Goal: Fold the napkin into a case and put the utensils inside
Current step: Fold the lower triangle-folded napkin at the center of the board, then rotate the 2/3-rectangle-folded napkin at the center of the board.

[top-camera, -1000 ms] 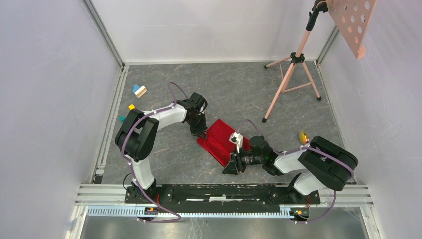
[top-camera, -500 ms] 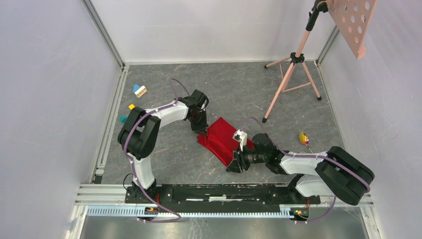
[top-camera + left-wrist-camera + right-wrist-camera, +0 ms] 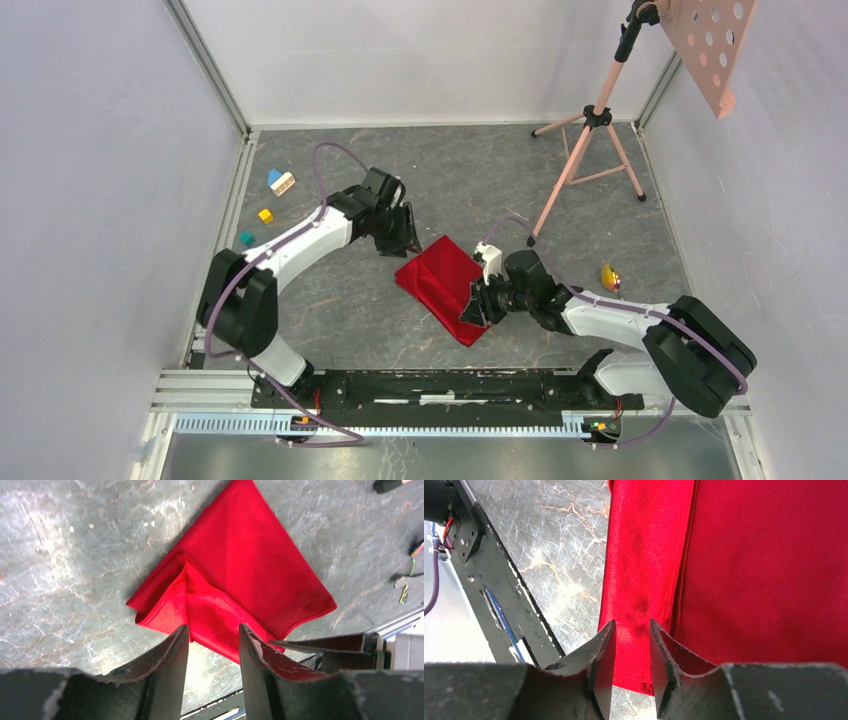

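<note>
Top external view first: the napkin [image 3: 443, 283] lies folded into a slanted red rectangle near the middle of the tabletop [image 3: 480, 180], a touch toward the near edge. Left gripper [image 3: 408, 240] hangs at the cloth's far-left corner, and the right gripper [image 3: 472, 310] sits over its near-right end, one arm at each end of the fold.

Over to the left wrist camera: the left gripper [image 3: 212, 645] has its jaws parted to a middling gap, nothing between them, with bare tabletop and the red hem showing through. Beyond the fingers [image 3: 170, 665] the napkin [image 3: 250, 570] shows its layers, one flap doubled over another, with a loose, slightly gaping fold at the left corner.

Right wrist camera now: the right gripper [image 3: 632, 630] is open too, but narrower, poised over a folded strip of the napkin [image 3: 764, 570]. A stitched edge runs down the cloth just beside the right-hand finger. The red fabric looks flat under the tips, and no pinch on it is visible.

Elsewhere, a gold spoon [image 3: 608, 276] lies well apart from the cloth, toward the right edge. Small toy blocks [image 3: 280, 182] are scattered along the left edge. A pink tripod stand [image 3: 590, 150] rises in the far-right corner.
</note>
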